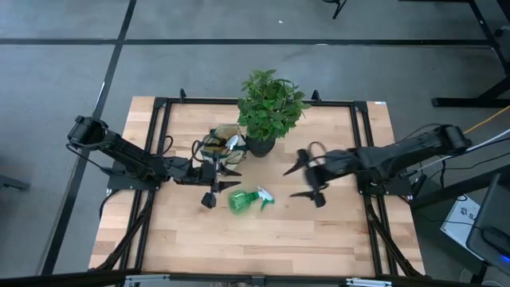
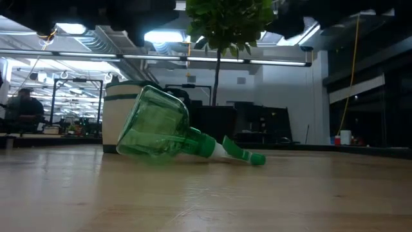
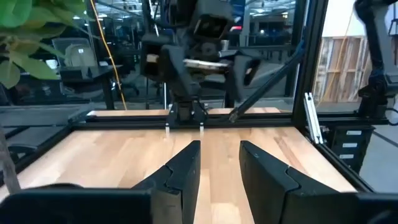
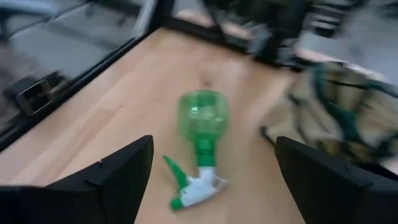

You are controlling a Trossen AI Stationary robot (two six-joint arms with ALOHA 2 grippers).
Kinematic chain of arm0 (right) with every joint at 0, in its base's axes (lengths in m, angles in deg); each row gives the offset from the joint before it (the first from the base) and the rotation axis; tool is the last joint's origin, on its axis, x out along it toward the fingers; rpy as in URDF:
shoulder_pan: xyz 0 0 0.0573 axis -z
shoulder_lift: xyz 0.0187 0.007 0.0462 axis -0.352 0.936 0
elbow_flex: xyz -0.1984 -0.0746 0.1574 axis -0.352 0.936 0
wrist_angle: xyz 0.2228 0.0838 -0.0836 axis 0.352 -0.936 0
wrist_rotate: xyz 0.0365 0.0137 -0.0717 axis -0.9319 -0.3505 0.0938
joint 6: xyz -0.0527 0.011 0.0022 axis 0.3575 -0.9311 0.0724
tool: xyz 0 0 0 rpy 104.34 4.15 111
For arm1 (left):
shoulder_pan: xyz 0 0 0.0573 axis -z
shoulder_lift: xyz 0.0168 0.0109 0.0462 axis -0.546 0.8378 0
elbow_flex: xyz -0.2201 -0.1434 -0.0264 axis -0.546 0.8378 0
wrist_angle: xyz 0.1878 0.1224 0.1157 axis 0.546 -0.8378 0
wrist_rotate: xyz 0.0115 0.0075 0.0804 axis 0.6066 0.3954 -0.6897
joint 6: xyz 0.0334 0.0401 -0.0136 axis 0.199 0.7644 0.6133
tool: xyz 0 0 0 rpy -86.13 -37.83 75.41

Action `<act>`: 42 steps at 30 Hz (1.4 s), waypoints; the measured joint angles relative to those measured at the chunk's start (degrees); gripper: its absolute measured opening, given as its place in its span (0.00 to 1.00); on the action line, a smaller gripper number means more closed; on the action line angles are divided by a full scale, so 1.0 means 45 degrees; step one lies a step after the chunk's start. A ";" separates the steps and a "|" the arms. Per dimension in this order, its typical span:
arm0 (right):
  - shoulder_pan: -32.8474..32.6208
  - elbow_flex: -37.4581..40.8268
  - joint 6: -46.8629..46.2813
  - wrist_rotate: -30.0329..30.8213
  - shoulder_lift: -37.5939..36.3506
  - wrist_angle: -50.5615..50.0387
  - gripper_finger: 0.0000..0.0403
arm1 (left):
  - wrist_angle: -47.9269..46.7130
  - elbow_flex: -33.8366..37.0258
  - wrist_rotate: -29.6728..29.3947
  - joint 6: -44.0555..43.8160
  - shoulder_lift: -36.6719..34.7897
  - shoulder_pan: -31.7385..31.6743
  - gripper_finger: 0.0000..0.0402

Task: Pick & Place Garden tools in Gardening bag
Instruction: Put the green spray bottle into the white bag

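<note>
While the spray bottle (image 1: 243, 200) is lying on its side mid-table, nozzle toward the right arm, the right gripper (image 1: 308, 177) is hanging w/ fingers spread wide, just beside it and facing it. Left gripper (image 1: 221, 183) is hovering nearer the gardening bag (image 1: 221, 143), fingers partly apart, holding nothing. Behind, the potted plant (image 1: 269, 104) is crowding the bag; table front is giving free room.

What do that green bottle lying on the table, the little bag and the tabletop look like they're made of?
The spray bottle looks like translucent green plastic: light passes through its body. Its nozzle is opaque green and white, probably plastic too. The gardening bag seems to be soft beige fabric with dark green trim, since it slumps and folds. The table appears to be pale wood planks with a smooth, faintly reflective finish.
</note>
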 joint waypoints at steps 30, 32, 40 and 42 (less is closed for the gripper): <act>0.0267 0.8334 -0.0260 -0.2463 -0.8943 0.2049 0.85 | -1.0758 -0.7173 -0.0536 -0.2538 0.3600 -0.0039 0.24; 0.0672 0.8324 0.0179 -0.2461 -0.9241 0.1902 0.85 | -1.1416 -0.7658 -0.0497 -0.2815 0.3945 -0.0039 0.24; 0.2689 0.8324 0.1345 -0.5197 -0.9709 0.1601 0.85 | -1.3742 -0.9564 0.0005 -0.3273 0.5641 -0.0037 0.29; 0.3107 0.8324 0.1388 -0.5569 -0.9707 0.1307 0.85 | -1.4500 -0.9968 -0.0006 -0.3417 0.6060 -0.0099 0.31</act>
